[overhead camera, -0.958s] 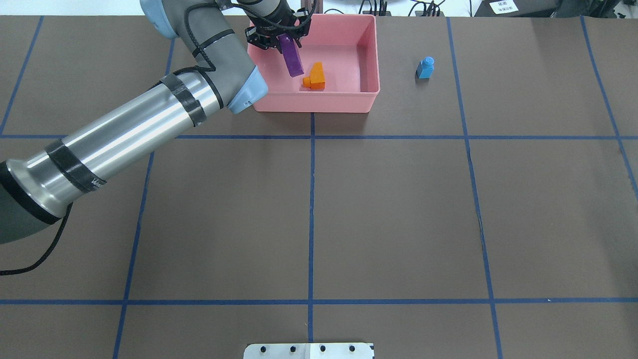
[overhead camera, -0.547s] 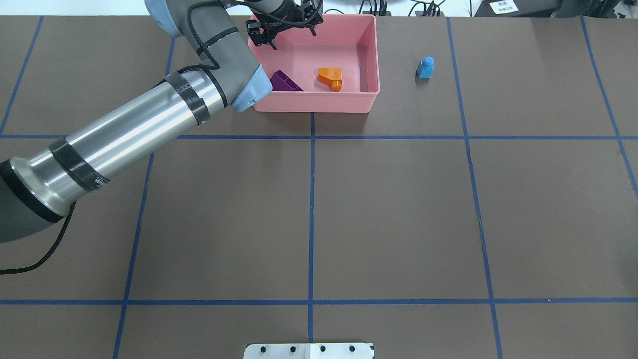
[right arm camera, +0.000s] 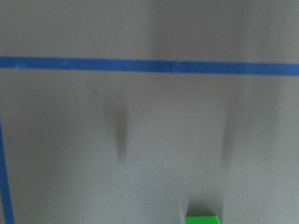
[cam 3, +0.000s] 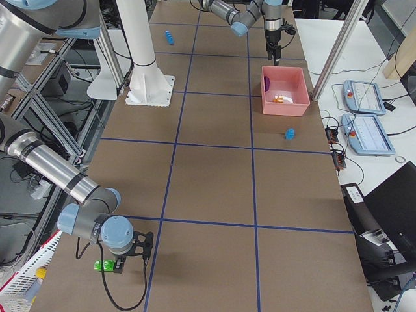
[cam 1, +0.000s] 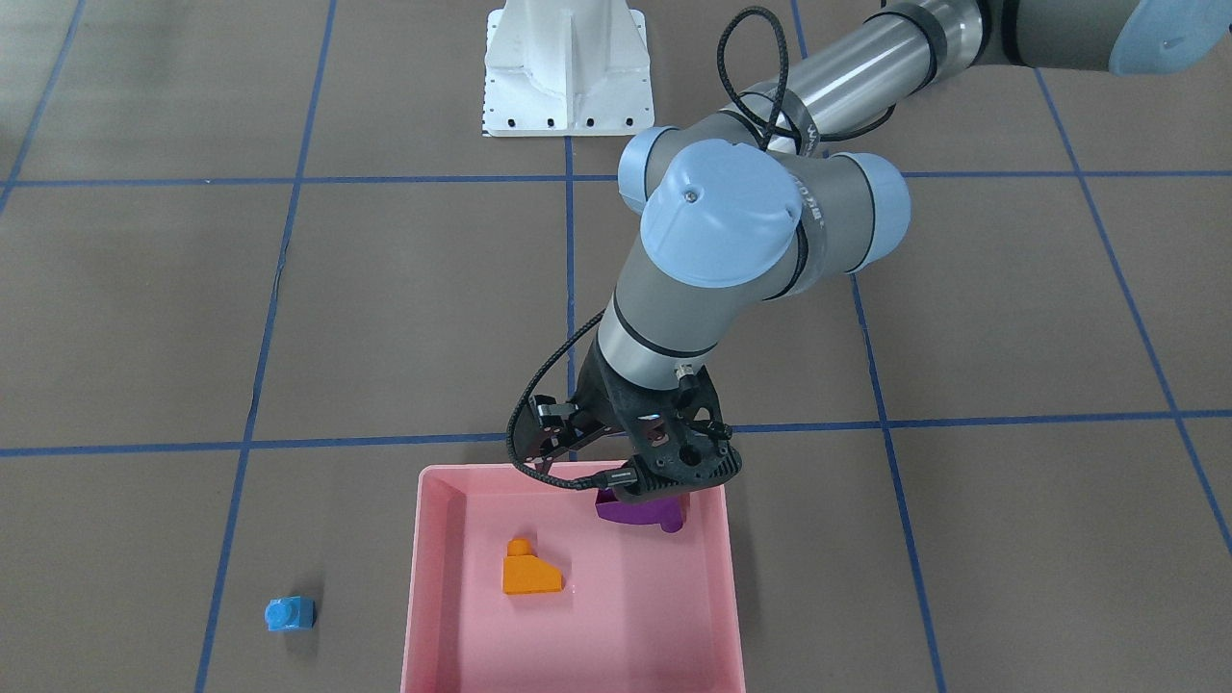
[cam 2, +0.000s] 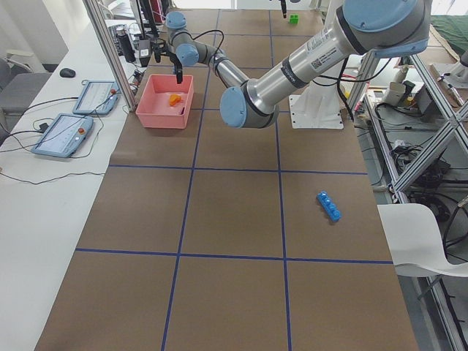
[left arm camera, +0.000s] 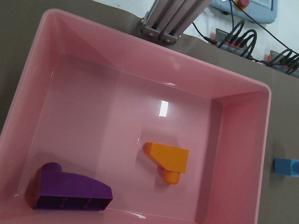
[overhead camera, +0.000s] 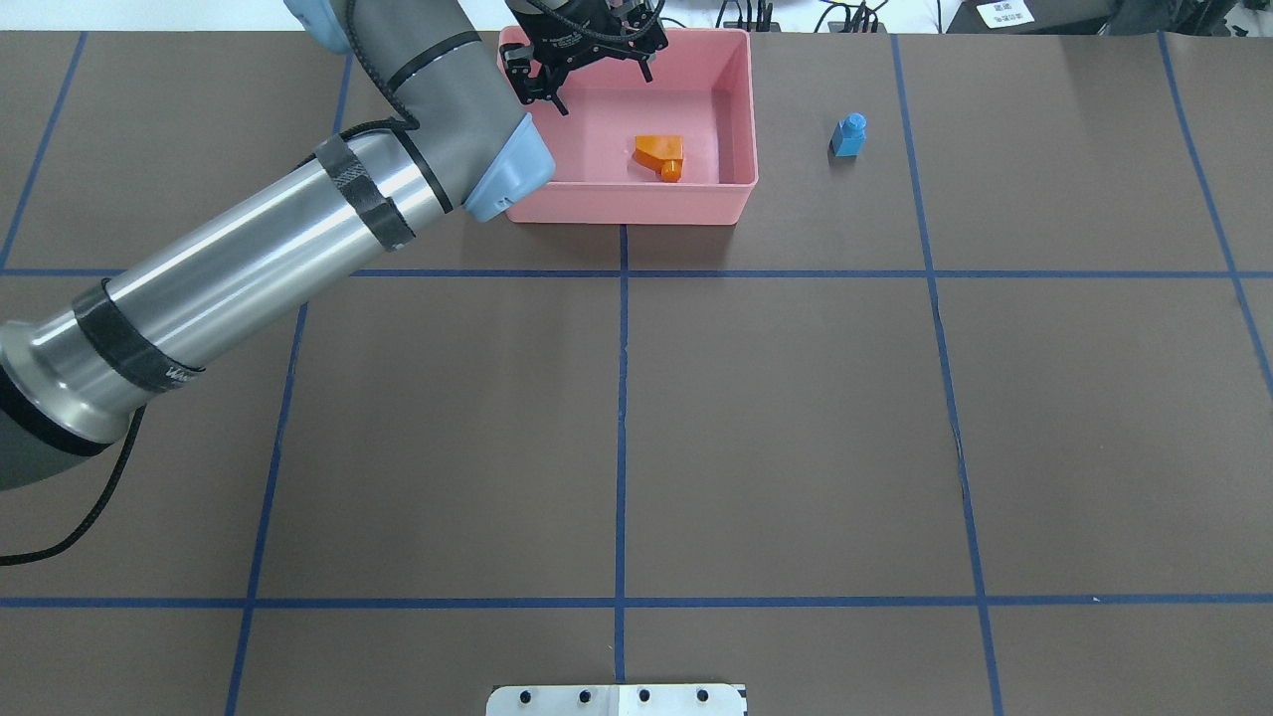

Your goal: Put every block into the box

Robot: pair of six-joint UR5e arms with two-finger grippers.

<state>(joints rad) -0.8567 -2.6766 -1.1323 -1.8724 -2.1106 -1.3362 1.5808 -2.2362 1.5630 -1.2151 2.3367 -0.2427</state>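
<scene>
The pink box (overhead camera: 734,119) stands at the table's far edge. In it lie the orange sloped block (overhead camera: 659,154) and the purple curved block (cam 1: 640,511), which also shows in the left wrist view (left arm camera: 70,192). In the overhead view my arm hides the purple block. My left gripper (overhead camera: 597,80) hangs open and empty above the box's left part. The tiny blue block (overhead camera: 848,134) stands on the table right of the box. The long blue block (cam 2: 329,206) lies far off on the left side. The green block (cam 3: 104,265) lies beside my right gripper (cam 3: 116,260), which is open.
The white robot base (cam 1: 568,72) stands at the table's near edge. Blue tape lines cross the brown table. Tablets and cables lie beyond the box's far side (cam 2: 73,117). A metal post (left arm camera: 170,21) stands just behind the box.
The left gripper let go of the purple block, which dropped into the box and knocked the orange block rightward. The gripper has since moved up and away from the box's far wall.
</scene>
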